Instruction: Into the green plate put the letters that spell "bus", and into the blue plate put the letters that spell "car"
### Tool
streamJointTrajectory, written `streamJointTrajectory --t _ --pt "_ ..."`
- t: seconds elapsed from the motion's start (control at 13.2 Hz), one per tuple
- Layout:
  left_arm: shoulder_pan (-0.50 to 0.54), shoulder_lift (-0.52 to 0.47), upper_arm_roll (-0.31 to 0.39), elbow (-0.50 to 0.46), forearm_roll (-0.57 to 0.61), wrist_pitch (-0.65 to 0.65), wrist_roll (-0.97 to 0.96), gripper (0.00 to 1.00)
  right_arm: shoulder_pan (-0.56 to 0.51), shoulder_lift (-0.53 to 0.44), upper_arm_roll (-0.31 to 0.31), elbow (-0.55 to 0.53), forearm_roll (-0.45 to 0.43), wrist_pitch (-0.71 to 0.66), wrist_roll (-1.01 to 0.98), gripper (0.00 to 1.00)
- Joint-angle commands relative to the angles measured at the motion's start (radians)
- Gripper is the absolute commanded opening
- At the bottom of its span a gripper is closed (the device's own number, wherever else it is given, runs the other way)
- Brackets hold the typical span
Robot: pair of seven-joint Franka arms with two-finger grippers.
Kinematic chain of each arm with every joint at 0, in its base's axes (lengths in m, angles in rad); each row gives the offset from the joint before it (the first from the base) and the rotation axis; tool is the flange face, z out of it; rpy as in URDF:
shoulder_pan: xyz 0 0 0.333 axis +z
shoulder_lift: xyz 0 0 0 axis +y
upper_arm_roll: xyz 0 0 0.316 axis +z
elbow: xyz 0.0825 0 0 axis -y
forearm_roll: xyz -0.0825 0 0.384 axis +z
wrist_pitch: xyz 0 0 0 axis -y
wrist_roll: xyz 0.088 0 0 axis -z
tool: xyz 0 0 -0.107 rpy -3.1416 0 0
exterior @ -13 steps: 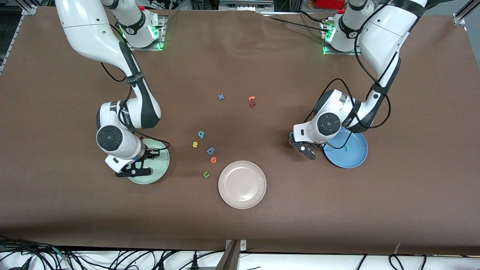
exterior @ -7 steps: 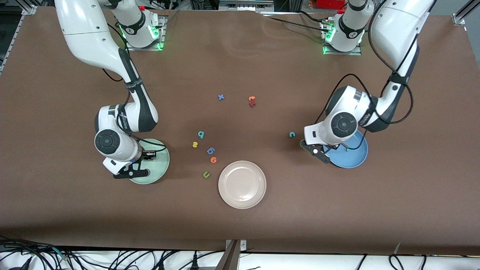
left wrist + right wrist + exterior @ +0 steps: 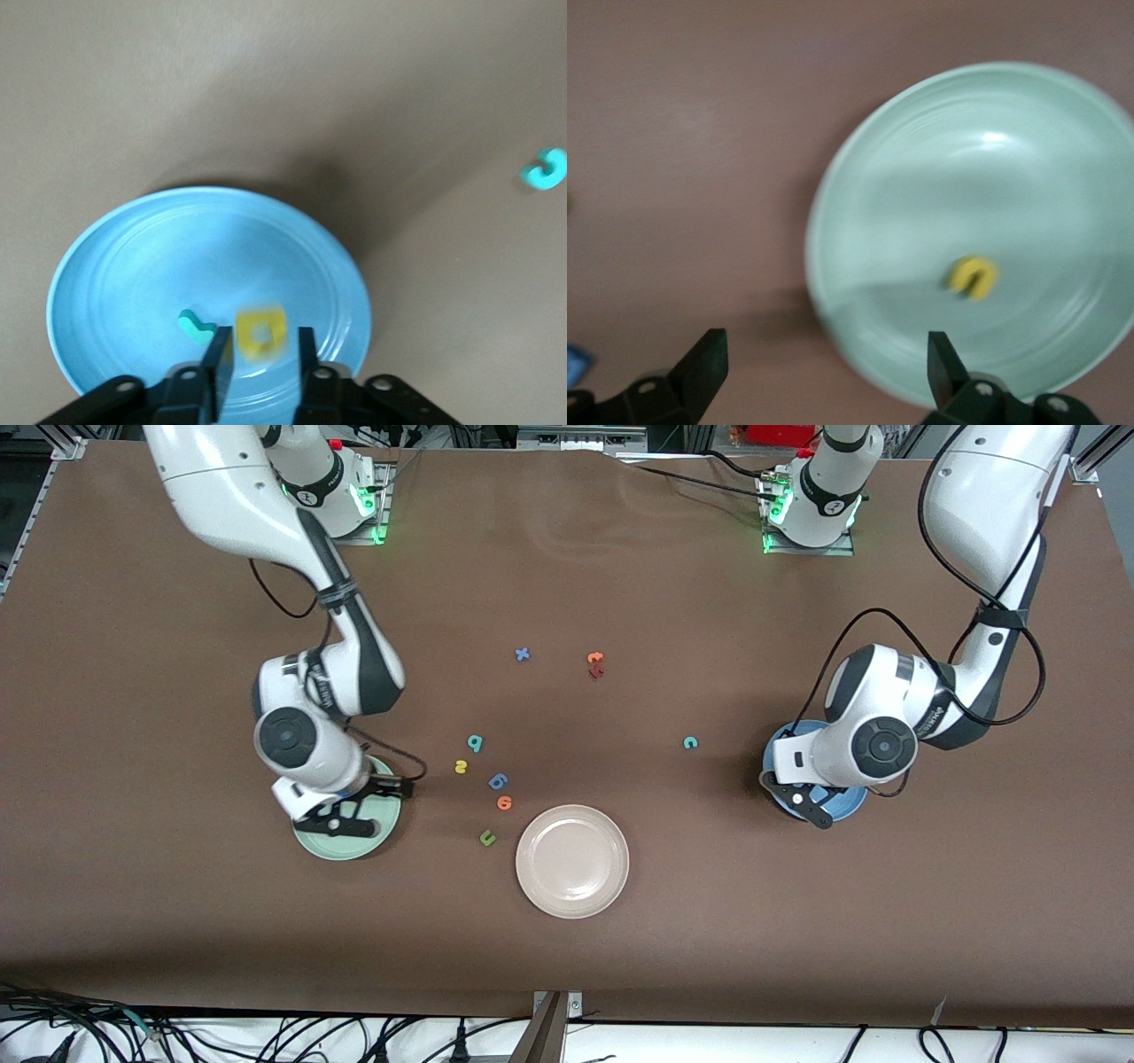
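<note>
Your left hand [image 3: 258, 363] has just let go of a small yellow foam letter a [image 3: 262, 332] over the round blue plate [image 3: 115, 274], beside the teal r [image 3: 196, 327]. Your right hand [image 3: 824, 372] hangs spread over the pale mint-green plate [image 3: 921, 177], yellow u [image 3: 973, 275] inside. The teal c [image 3: 690, 742] lies on the brown desk [image 3: 797, 921]; no readable writing.

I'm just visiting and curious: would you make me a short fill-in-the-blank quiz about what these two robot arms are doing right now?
1. The left pincer is over the ____ plate.
2. The yellow letter under the open right pincer lies in the ____ plate.
3. The teal c lies on the bare ____.
4. The beige plate holds ____ letters.

Missing words: blue; green; table; no
</note>
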Motion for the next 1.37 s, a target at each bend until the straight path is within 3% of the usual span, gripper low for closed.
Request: streamJointTrajectory --t 0.0,0.23,0.38,0.84,1.29 --pt "-0.015 0.004 -0.018 0.010 0.035 -0.007 0.007 1.00 0.070 0.003 -0.003 -0.019 0.007 0.056 0.183 0.99" --pt "-0.064 0.001 -0.023 0.010 0.018 -0.009 -0.051 1.00 0.075 0.029 0.009 -0.099 0.005 0.186 0.193 0.99" --pt "-0.130 0.004 -0.023 0.008 0.016 -0.009 -0.201 1.00 0.075 0.047 0.010 -0.147 0.005 0.279 0.193 0.99" --pt "-0.265 0.043 -0.023 -0.010 -0.037 0.080 -0.646 1.00 0.077 0.038 0.032 -0.137 0.012 0.280 0.199 0.99" --pt "-0.265 0.036 -0.023 -0.133 -0.037 0.289 -0.821 1.00 0.077 0.043 0.059 -0.137 0.010 0.286 0.217 0.97"
